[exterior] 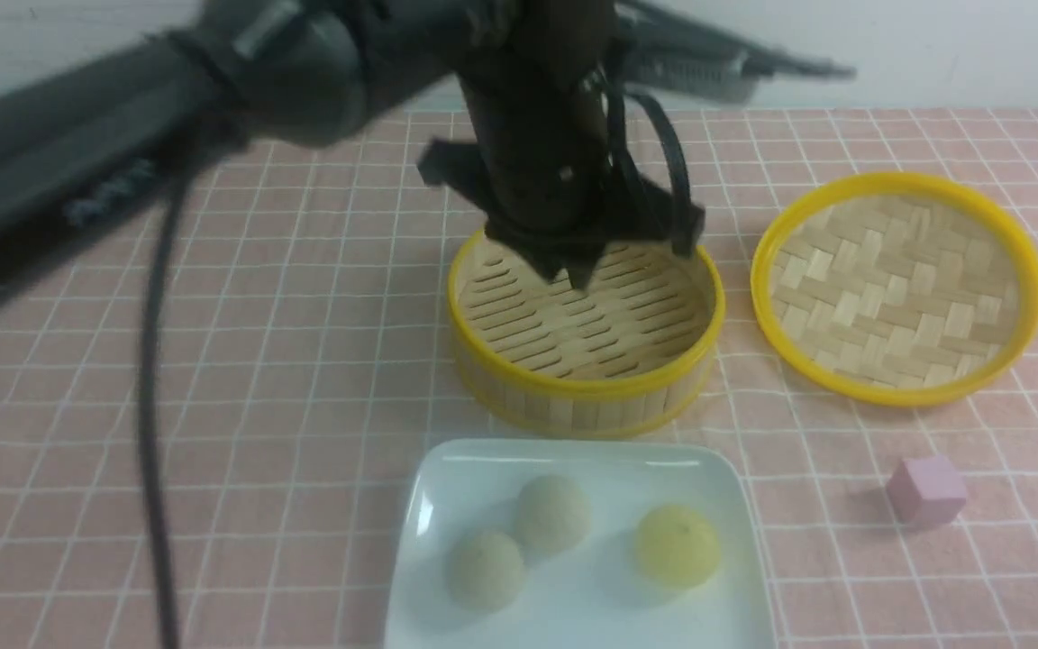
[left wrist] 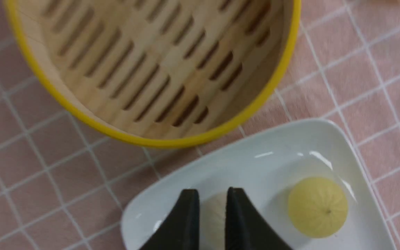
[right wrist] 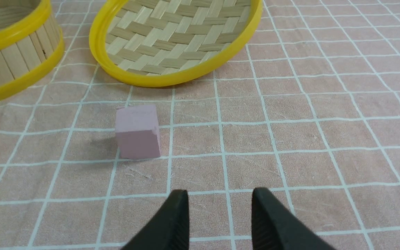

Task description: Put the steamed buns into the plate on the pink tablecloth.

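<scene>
Occupying the glossy white square plate point(exterior: 573, 451) at six o'clock of the yellow-rimmed bamboo steamer point(exterior: 573, 383), two pale dough buns point(exterior: 553, 512) point(exterior: 485, 568) leave the left gripper point(left wrist: 212, 190) parted, empty.

Two buns point(exterior: 553, 512) point(exterior: 485, 568), one yellow ball point(exterior: 677, 545), one plate point(exterior: 573, 455), one steamer point(exterior: 584, 397), one lid point(exterior: 897, 284) and one cube point(exterior: 926, 489) are counted.

Probably a robot lab, pink tablecloth point(exterior: 303, 361) (white grid), plain wall point(exterior: 933, 45).
</scene>
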Controlling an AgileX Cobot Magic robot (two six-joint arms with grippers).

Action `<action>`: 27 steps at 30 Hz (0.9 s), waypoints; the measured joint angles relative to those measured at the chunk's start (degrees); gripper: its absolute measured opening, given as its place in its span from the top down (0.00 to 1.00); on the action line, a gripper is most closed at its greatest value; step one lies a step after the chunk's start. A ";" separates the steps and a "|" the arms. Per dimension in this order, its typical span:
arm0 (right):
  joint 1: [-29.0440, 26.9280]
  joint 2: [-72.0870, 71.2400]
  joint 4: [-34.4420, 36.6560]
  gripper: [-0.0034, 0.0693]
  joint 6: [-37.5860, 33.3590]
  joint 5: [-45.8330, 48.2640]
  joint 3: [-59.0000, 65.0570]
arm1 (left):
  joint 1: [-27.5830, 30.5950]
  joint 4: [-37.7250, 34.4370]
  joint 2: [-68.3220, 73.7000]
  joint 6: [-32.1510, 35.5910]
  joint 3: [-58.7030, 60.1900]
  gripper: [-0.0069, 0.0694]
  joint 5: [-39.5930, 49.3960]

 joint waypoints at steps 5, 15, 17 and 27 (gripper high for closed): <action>0.00 0.00 0.00 0.62 0.00 0.00 0.00 | 0.00 -0.36 -16.48 -0.07 2.88 0.91 0.85; 0.00 0.00 0.00 0.62 0.00 0.00 0.00 | 0.00 -7.72 -42.50 1.57 40.79 0.91 -17.04; 0.00 0.00 0.00 0.62 0.00 0.00 0.00 | 0.00 -12.86 -47.10 1.50 51.69 0.91 -29.33; 0.00 0.00 -0.05 0.62 0.00 0.00 0.00 | 0.00 -19.90 -54.49 1.46 74.38 0.89 -46.08</action>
